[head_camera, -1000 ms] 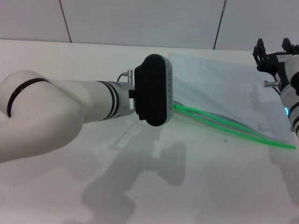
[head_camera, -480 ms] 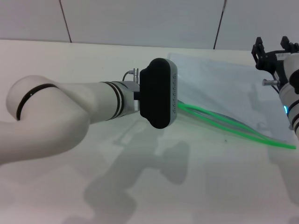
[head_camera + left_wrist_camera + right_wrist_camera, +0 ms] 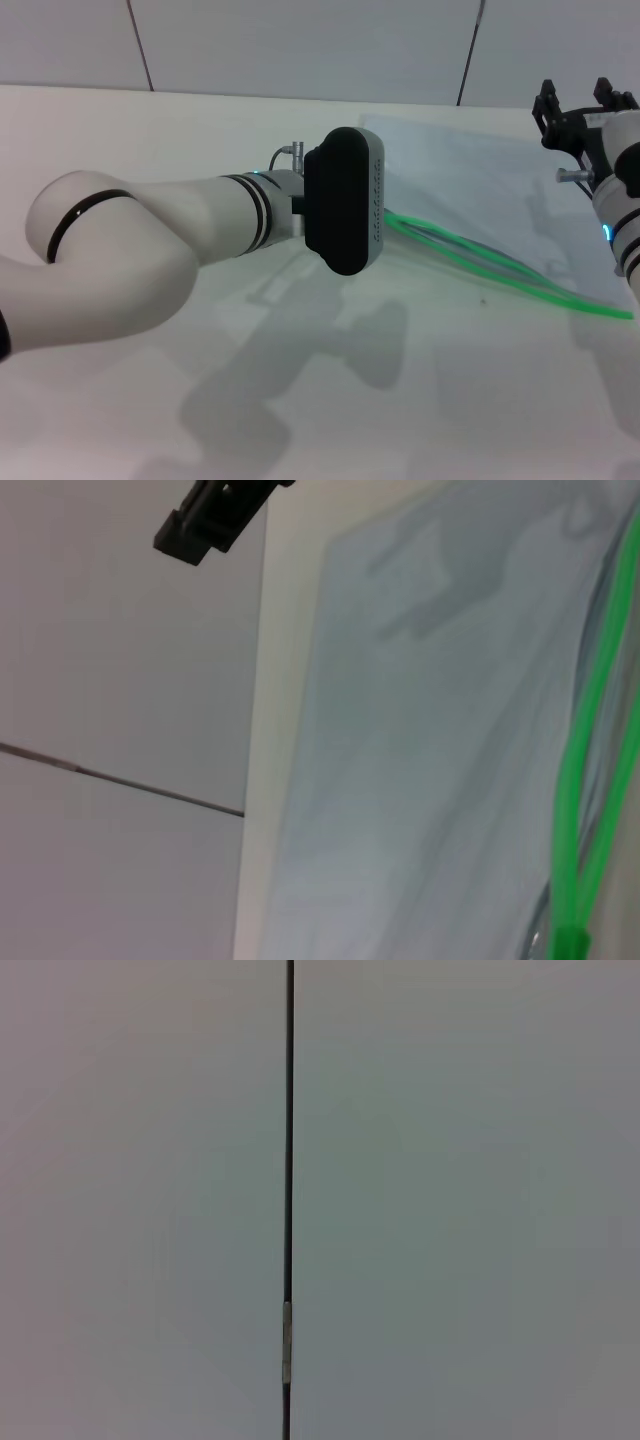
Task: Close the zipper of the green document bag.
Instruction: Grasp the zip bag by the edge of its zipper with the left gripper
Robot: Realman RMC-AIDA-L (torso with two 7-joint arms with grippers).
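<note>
The green document bag [image 3: 480,190] lies flat on the white table at the right, translucent pale blue-grey. Its zipper [image 3: 500,272] runs along the near edge as two bright green strips that stand apart over most of their length. In the left wrist view the strips [image 3: 590,760] meet at a thicker green piece [image 3: 570,946], seemingly the slider. My left arm's black wrist housing [image 3: 345,200] sits at the bag's left end and hides the left gripper. My right gripper [image 3: 578,103] hangs open above the bag's far right corner, holding nothing.
The white table [image 3: 300,400] ends at a grey panelled wall [image 3: 300,40] behind the bag. The left forearm [image 3: 150,240] stretches across the table's left half. The right wrist view shows only wall with a dark seam [image 3: 288,1160].
The left arm has pushed a little to the right, toward the bag's left end, its elbow following. The right gripper has drifted slightly left. The left part of the bag's zipper has shifted slightly toward the wall.
</note>
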